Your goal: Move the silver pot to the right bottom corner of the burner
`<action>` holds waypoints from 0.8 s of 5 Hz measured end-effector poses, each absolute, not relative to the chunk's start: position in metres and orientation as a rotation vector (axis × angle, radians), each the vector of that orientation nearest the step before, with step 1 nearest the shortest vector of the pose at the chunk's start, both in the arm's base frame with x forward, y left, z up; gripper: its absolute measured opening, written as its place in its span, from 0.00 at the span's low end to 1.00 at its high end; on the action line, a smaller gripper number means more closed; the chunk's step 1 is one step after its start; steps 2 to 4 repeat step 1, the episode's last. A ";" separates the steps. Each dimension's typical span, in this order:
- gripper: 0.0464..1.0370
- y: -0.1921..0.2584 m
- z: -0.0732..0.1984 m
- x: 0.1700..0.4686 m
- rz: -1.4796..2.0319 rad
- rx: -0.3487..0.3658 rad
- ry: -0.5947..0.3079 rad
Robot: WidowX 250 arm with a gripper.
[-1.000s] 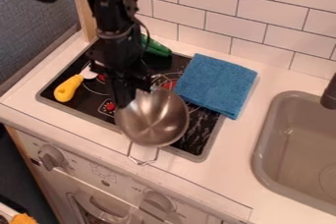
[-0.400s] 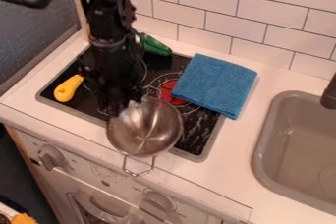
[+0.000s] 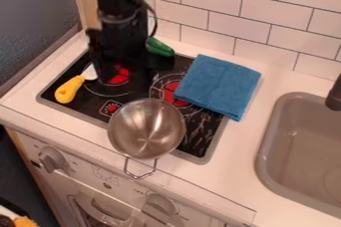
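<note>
the gripper (image 3: 121, 84) hangs over the burner (image 3: 200, 139), spread open and holding nothing. the silver pot (image 3: 146, 130) sits apart from it, toward the front edge and slightly right; reaching the right bottom corner likely needs a further rightward shift.

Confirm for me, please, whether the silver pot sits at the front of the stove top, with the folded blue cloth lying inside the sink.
Not quite: the folded blue cloth is not in the sink. The camera view shows it lying partly on the stove top and partly on the counter. The silver pot does sit at the front.
</note>
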State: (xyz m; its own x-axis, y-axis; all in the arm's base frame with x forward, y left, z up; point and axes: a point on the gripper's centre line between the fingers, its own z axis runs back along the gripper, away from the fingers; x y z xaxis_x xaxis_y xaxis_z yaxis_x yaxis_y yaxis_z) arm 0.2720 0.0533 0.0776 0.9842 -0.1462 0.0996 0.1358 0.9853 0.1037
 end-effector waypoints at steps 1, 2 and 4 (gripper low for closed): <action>0.97 0.051 0.083 0.281 -0.201 0.118 -0.134; 0.97 0.051 0.083 0.281 -0.201 0.118 -0.134; 0.97 0.051 0.083 0.281 -0.201 0.118 -0.134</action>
